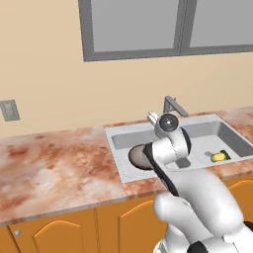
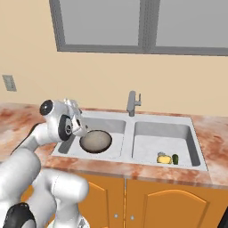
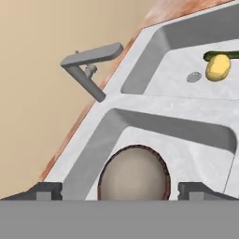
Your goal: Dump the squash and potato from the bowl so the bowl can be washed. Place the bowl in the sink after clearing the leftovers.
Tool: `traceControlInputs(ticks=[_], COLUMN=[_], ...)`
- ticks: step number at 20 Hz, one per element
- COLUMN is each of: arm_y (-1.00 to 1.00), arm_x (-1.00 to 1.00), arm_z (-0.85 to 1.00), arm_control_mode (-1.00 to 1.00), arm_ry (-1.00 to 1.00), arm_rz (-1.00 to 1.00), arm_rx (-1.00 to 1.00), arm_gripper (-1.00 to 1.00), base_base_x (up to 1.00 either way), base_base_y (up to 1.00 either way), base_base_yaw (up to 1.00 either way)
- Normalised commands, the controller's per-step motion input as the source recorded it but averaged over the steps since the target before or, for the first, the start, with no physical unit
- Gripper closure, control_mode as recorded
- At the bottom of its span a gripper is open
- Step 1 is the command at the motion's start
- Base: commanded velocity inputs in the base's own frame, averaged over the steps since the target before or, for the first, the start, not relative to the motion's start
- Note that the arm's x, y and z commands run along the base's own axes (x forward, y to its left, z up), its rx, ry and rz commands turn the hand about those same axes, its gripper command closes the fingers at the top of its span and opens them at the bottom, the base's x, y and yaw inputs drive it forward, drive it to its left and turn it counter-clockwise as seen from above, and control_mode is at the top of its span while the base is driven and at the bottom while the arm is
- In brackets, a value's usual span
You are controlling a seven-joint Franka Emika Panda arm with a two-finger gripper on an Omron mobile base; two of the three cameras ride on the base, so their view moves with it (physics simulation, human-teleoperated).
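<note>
The dark brown bowl (image 2: 95, 141) with its greyish-beige inside lies upright and empty in the left basin of the sink (image 2: 129, 130). My gripper (image 3: 120, 191) hovers well clear of the bowl, open, with the fingertips (image 3: 44, 191) spread wide and nothing between them. The yellow potato (image 2: 164, 158) and the dark green squash (image 2: 175, 159) rest side by side in the right basin near its front wall. In the left base view the arm covers part of the bowl (image 1: 136, 156), and the potato (image 1: 217, 157) lies with the squash (image 1: 225, 153) behind it.
The grey angular faucet (image 2: 132, 103) stands behind the divider between the basins. Marbled reddish counter (image 1: 54, 163) runs left of the sink, above orange cabinet doors (image 2: 156, 202). A window (image 1: 148, 24) and a wall outlet (image 1: 9, 109) are on the back wall.
</note>
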Motion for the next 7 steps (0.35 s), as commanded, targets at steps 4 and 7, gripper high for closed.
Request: traceControlInputs(ticks=[4, 7], arm_y=[0.22, 0.24], arm_x=[-1.00, -0.99], arm_z=[0.99, 1.00], arm_control_mode=[-1.00, -1.00], arm_ry=[-0.20, -0.16], arm_rz=[0.00, 0.00], arm_rx=[0.00, -0.02], arm_gripper=[-1.00, -1.00], base_base_x=[0.00, 0.00], base_base_y=[0.00, 0.00], base_base_yaw=[0.00, 0.00])
